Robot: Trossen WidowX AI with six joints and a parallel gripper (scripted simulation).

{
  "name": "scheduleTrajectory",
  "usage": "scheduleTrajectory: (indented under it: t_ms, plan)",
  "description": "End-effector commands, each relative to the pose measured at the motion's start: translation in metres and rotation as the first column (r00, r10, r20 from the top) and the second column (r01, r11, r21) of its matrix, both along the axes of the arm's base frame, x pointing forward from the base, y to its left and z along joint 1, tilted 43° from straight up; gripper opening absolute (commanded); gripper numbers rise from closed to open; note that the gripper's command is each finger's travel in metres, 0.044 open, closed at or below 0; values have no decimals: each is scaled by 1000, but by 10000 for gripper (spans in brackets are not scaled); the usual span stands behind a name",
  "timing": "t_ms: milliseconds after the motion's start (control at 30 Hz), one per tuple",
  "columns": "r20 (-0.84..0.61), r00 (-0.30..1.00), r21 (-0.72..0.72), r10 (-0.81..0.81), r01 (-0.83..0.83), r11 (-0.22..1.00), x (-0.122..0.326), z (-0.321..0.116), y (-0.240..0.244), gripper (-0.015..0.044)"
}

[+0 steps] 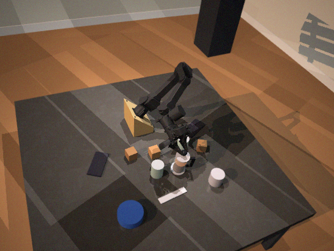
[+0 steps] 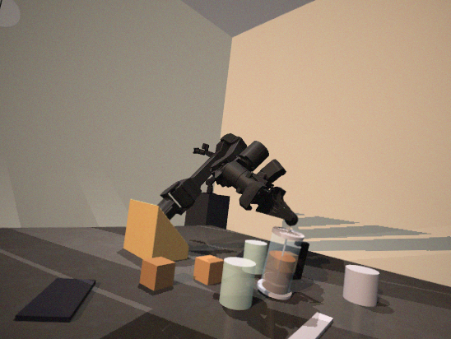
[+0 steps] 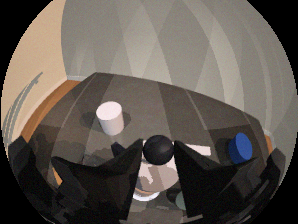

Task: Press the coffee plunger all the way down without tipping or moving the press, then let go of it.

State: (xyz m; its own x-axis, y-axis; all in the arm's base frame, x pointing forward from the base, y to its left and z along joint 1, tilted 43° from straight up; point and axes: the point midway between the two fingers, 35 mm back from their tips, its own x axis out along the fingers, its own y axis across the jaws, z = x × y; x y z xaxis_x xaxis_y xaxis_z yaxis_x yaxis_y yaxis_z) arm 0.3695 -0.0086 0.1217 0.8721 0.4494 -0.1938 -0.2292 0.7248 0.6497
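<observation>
3 orange cubes point(image 1: 131, 153), 3 pale cylinders point(image 1: 157, 169), 1 blue disc point(image 1: 130, 214), 1 orange wedge point(image 1: 136, 119), 1 coffee press point(image 2: 281, 263), 1 white bar point(image 1: 172, 195), 2 dark slabs point(image 1: 97, 164).
</observation>
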Motion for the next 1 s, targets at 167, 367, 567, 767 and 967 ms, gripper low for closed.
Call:
scheduleTrajectory:
  t_ms: [167, 367, 567, 767, 967]
  plan:
    - [-1, 1000, 0, 0, 0, 1000, 0, 0, 0, 278]
    - [-1, 1000, 0, 0, 0, 1000, 0, 0, 0, 436]
    - [-7, 1000, -2, 1, -1, 1000, -2, 9, -10, 440]
    - [-19, 1000, 4, 4, -4, 1000, -26, 55, -51, 440]
    - [-19, 1000, 5, 4, -4, 1000, -27, 56, -52, 440]
